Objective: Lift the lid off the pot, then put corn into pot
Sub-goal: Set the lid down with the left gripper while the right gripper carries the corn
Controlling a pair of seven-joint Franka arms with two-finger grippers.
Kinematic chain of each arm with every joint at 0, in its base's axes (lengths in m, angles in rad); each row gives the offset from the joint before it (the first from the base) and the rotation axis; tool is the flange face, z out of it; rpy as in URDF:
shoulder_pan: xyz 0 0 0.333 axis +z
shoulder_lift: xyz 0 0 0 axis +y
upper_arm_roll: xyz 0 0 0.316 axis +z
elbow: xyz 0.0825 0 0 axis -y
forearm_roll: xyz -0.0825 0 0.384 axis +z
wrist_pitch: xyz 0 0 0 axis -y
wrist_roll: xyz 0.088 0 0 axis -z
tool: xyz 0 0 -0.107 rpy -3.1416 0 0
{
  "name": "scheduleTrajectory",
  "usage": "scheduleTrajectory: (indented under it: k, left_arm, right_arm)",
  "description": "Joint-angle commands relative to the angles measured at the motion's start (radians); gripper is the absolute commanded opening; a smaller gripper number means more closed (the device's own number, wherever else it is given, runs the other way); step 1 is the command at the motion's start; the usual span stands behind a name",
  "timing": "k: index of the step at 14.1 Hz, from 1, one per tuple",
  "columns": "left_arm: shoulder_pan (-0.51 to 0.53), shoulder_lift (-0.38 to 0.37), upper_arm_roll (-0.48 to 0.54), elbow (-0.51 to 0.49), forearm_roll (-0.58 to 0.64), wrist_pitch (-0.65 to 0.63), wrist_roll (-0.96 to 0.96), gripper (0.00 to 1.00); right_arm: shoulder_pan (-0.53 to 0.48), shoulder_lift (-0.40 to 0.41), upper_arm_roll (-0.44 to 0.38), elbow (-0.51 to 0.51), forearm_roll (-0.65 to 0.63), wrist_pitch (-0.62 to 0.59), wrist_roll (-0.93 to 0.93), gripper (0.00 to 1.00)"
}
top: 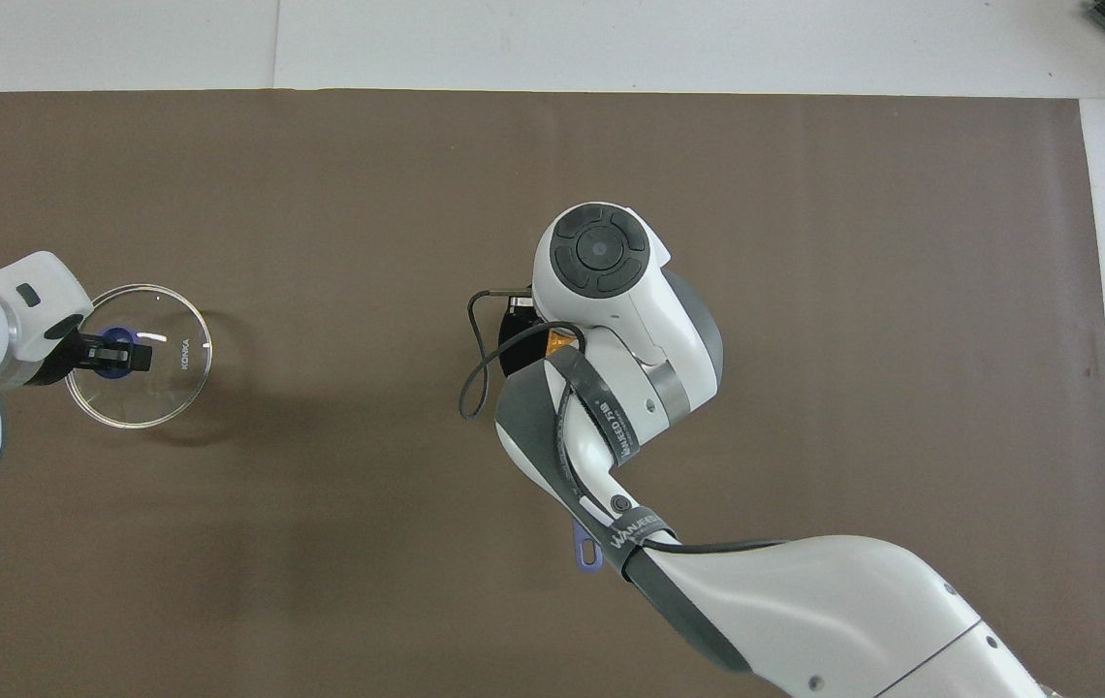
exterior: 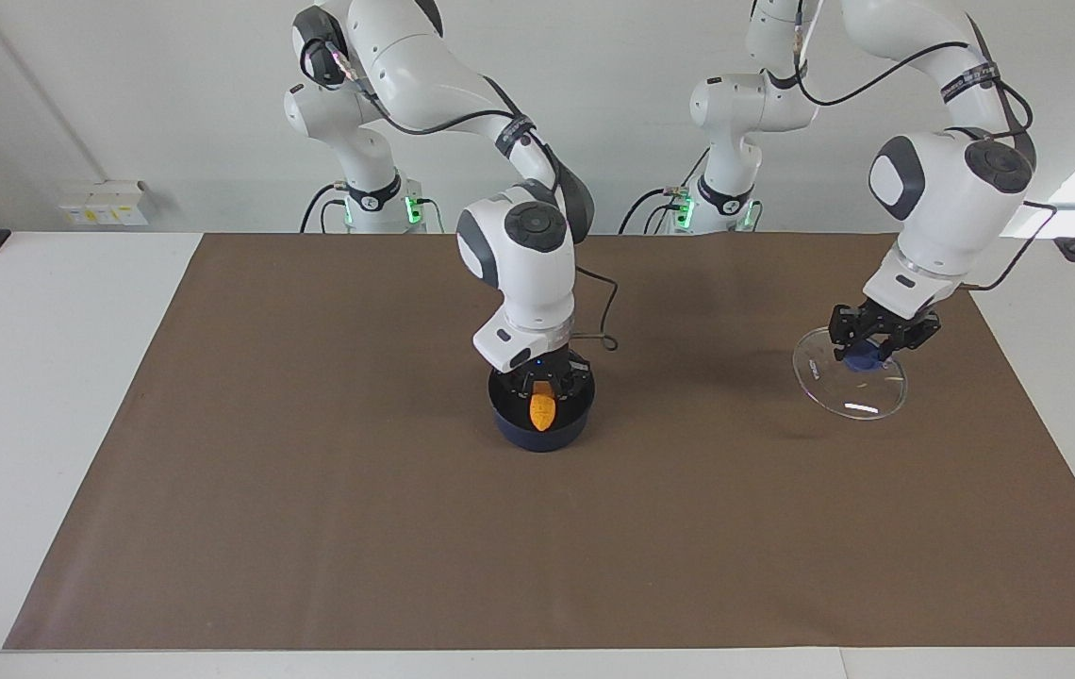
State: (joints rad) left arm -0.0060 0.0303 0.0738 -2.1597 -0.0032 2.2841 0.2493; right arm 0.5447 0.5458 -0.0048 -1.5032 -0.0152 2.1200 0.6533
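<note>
While the corn (exterior: 543, 409) hangs small and bumpy inside the pot (exterior: 541, 429), the right hand (exterior: 545, 389) pinches its top. The left hand (exterior: 880, 345) clamps the breakable glass lid (exterior: 853, 389) by its knob, well above the counter (exterior: 311, 471).

Pot (exterior: 542, 415) mouth is filled by the right gripper (exterior: 544, 389) and the corn (exterior: 543, 409) held low inside it; access from above is blocked by the right arm's wrist. The pot handle (top: 587, 551) is seen under that arm, on the robots' side. Toward the left arm's end, space is taken by the lid (exterior: 851, 385), tilted, gripped at its knob by the left gripper (exterior: 880, 345). Bare mat (exterior: 311, 528) lies between pot and lid.
</note>
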Motion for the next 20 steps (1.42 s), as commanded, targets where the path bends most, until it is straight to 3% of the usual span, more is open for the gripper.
scheduleTrajectory:
  k: [1, 7, 9, 10, 11, 15, 17, 20]
  left_arm:
    - [0.038, 0.005, -0.011, -0.043, -0.015, 0.072, 0.041, 0.0]
    - [0.06, 0.037, -0.011, -0.069, -0.015, 0.124, 0.047, 0.0]
    - [0.06, 0.069, -0.011, -0.088, -0.017, 0.187, 0.039, 0.0]
    - [0.063, 0.069, -0.011, -0.088, -0.032, 0.181, 0.033, 0.41]
    - [0.066, 0.069, -0.011, -0.085, -0.035, 0.18, 0.036, 0.99]
    - [0.066, 0.08, -0.008, -0.039, -0.04, 0.134, 0.034, 1.0]
    - [0.063, 0.076, -0.011, 0.012, -0.038, 0.063, 0.031, 1.0]
    - [0.054, 0.085, -0.011, 0.142, -0.04, -0.088, 0.025, 1.0]
  right_arm:
    - [-0.005, -0.013, 0.005, -0.051, 0.015, 0.048, -0.012, 0.0]
    - [0.004, 0.002, 0.005, -0.052, 0.014, 0.057, -0.014, 0.06]
    - [0.006, 0.002, 0.005, -0.058, 0.015, 0.054, -0.014, 0.17]
    - [0.008, 0.0, 0.006, -0.072, 0.015, 0.054, -0.012, 0.19]
    - [0.008, -0.006, 0.006, -0.084, 0.017, 0.054, -0.012, 0.21]
    - [0.008, -0.01, 0.006, -0.097, 0.017, 0.054, -0.014, 0.26]
    - [0.008, -0.01, 0.006, -0.095, 0.021, 0.055, -0.012, 0.57]
    - [0.008, -0.01, 0.006, -0.095, 0.043, 0.055, -0.011, 0.81]
